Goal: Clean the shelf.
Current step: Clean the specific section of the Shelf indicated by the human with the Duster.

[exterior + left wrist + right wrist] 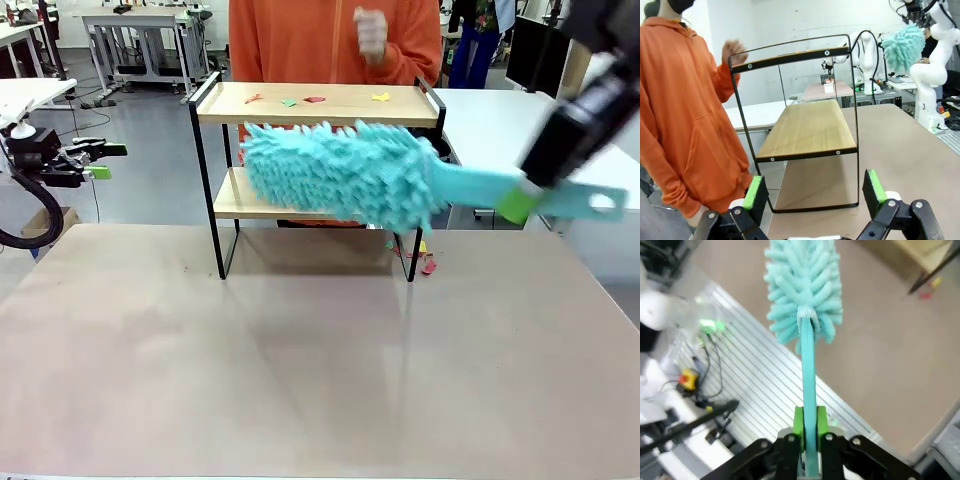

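Shelf [318,104] stands at the table's [300,380] far edge; I see my right gripper [518,204] just right of it, clamped on a teal duster [345,175] crossing its front, left gripper [815,192] spread empty, well left.

A beige table [300,380] carries a two-tier shelf [345,110] near its far edge. Small coloured scraps [314,99] lie on the top board. Loose scraps [428,266] lie on the table by the shelf's right leg.
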